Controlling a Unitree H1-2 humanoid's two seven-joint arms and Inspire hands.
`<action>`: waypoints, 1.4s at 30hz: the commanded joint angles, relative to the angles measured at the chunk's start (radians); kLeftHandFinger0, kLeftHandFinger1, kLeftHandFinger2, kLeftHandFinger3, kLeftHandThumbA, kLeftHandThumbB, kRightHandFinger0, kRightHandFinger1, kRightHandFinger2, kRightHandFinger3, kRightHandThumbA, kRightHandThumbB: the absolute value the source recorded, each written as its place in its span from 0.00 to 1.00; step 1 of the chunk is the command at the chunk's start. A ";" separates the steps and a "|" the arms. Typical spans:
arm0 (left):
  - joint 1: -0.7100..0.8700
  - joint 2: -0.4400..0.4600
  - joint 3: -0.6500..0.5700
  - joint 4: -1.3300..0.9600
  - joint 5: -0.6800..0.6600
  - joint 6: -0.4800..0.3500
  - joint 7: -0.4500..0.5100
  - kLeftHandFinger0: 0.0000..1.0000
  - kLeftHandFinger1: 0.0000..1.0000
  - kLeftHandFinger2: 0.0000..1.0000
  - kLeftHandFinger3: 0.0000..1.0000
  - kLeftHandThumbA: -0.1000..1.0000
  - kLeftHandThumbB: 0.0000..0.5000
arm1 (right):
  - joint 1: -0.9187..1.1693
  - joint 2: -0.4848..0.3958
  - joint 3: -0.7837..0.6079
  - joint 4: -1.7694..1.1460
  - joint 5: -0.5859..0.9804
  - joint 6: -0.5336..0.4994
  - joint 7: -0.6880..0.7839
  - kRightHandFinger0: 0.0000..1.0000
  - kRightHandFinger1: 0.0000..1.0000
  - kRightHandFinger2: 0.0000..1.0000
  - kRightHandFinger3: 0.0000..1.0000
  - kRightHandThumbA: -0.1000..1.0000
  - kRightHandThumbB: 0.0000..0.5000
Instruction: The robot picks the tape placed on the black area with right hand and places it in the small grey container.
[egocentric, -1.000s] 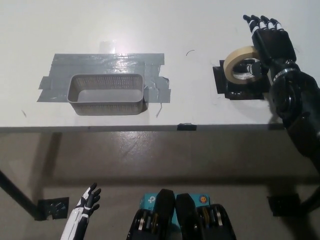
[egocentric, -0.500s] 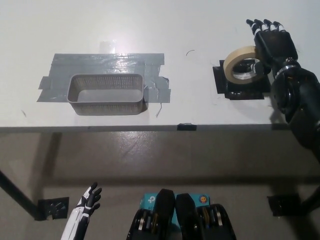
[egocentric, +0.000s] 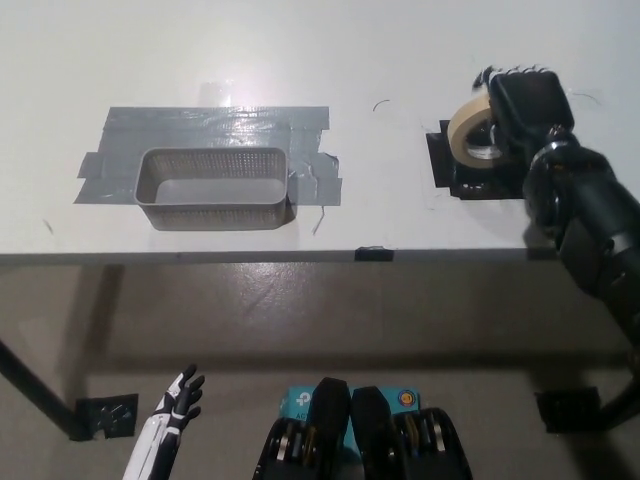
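Right hand (egocentric: 525, 105) newly clamped on tape (egocentric: 468, 128)

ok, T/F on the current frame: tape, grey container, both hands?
1. The tape sits at the black area, right side of the table. True.
2. The small grey container holds the tape. False: it looks empty.
3. The right hand is closed around the tape. True, as far as visible.
4. The left hand rests on the table. False: it hangs below the table edge, fingers apart.
5. The container sits on grey tape strips. True.
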 joint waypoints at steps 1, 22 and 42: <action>-0.003 0.013 -0.010 -0.043 0.025 -0.004 -0.009 1.00 1.00 1.00 1.00 1.00 0.05 | -0.063 -0.001 0.019 0.044 -0.006 -0.094 -0.244 0.00 0.27 0.63 0.59 0.00 0.48; -0.039 0.026 -0.008 -0.039 0.041 0.007 -0.010 1.00 1.00 1.00 1.00 1.00 0.09 | -0.137 0.041 0.040 0.008 -0.008 -0.160 -0.389 0.00 0.31 0.66 0.72 0.00 0.42; -0.066 0.037 -0.052 -0.044 0.065 0.010 -0.022 1.00 1.00 1.00 1.00 1.00 0.10 | -0.239 0.414 0.080 0.100 0.012 -0.073 -0.340 0.00 0.35 0.72 0.69 0.00 0.31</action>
